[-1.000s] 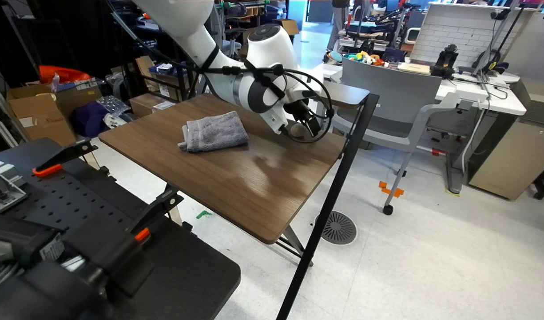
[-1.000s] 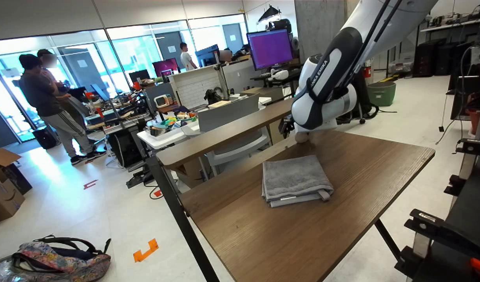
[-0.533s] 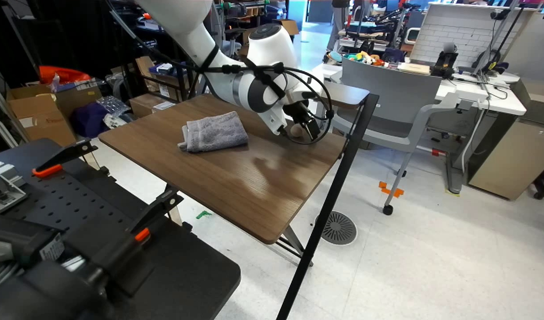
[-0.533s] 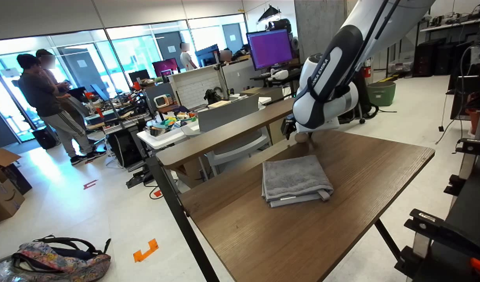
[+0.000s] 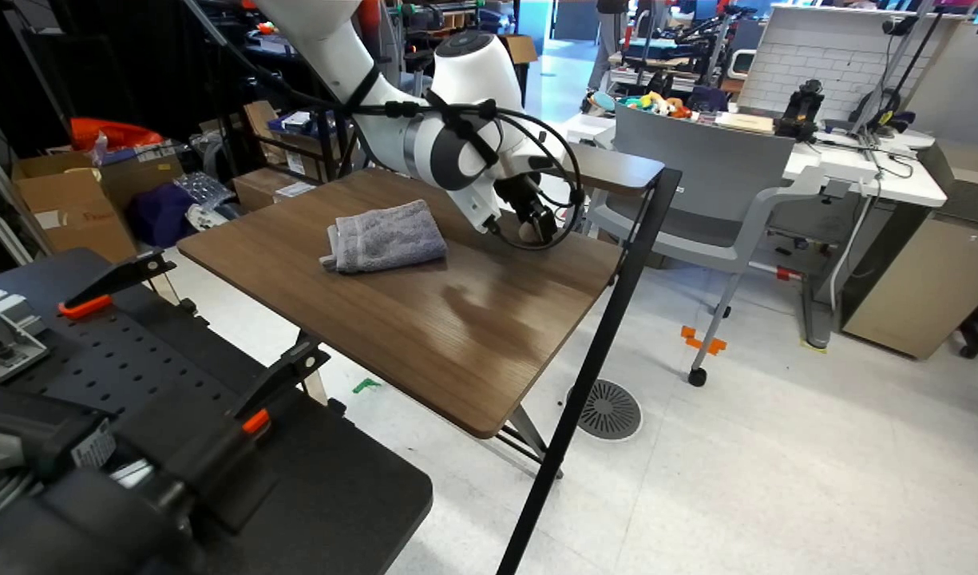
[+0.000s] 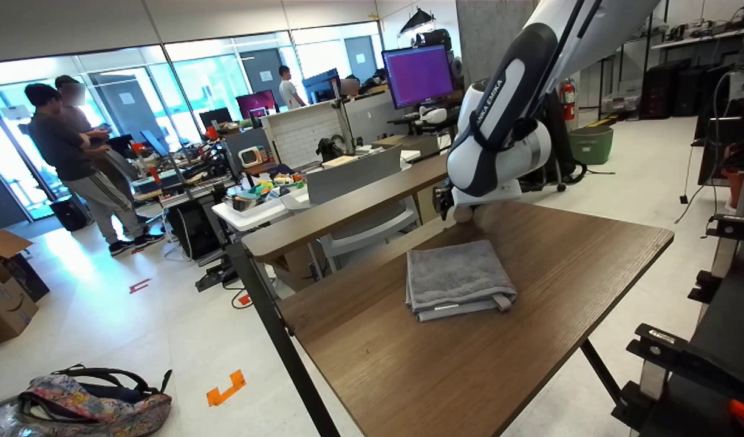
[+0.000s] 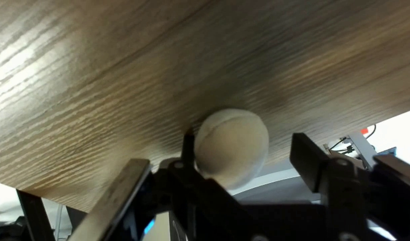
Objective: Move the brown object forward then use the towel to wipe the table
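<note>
In the wrist view, the black two-fingered tool is found with its fingers spread astride a pale brown, rounded, matt-surfaced object. Nothing is judged to be gripped: a gap is seen on one side, while on the other, contact cannot be confirmed. The object is placed near a long edge of the rectangular brown wood-grain desk.

The step in hand is judged to be the taking of the object. The tool should be centred before being closed, so that a rounded form is not rolled by one finger. With the edge so near, carriage under a light, even grip is preferred to pushing. The direction meant by "forward" cannot be established.

A grey folded terry towel is laid on the desk, apart from the object; wiping is judged outstanding. Glare and a shadow are noted on the surface in an exterior view. Beyond the edge a grey plastic chair is positioned. A black perforated bench, a green plastic bin, a flowered fabric backpack and three standing people are also noted.
</note>
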### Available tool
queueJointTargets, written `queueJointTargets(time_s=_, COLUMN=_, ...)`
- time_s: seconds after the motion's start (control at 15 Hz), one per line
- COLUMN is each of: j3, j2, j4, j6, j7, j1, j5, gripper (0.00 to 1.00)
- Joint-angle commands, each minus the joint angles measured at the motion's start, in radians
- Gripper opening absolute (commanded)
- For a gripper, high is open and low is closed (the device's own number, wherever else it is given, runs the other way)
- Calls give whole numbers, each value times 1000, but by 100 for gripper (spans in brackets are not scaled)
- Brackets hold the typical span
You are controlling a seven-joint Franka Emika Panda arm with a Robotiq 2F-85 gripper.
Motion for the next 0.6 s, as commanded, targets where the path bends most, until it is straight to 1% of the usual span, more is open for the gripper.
queueJointTargets(time_s=0.0, j3=10, j2=-40, j4=-35, j6=-27, j7=-17, j1=-2, j5=29, gripper=42)
queueJointTargets(time_s=0.07, j3=10, j2=-48, j4=-43, j6=-28, j7=-18, j1=-3, j5=30, gripper=36)
queueJointTargets(time_s=0.13, j3=8, j2=-58, j4=-56, j6=-31, j7=-17, j1=-2, j5=30, gripper=27)
queueJointTargets(time_s=0.2, j3=11, j2=-79, j4=-84, j6=-36, j7=-2, j1=-5, j5=8, gripper=20)
queueJointTargets(time_s=0.27, j3=9, j2=-103, j4=-117, j6=-44, j7=-4, j1=-4, j5=7, gripper=12)
queueJointTargets(time_s=0.33, j3=1, j2=-144, j4=-175, j6=-59, j7=-6, j1=0, j5=5, gripper=5)
queueJointTargets(time_s=0.4, j3=0, j2=-183, j4=-227, j6=-75, j7=-12, j1=-1, j5=2, gripper=1)
queueJointTargets(time_s=0.47, j3=-3, j2=-234, j4=-287, j6=-106, j7=-21, j1=-3, j5=-2, gripper=0)
queueJointTargets(time_s=0.53, j3=-15, j2=-270, j4=-324, j6=-146, j7=-35, j1=1, j5=14, gripper=3)
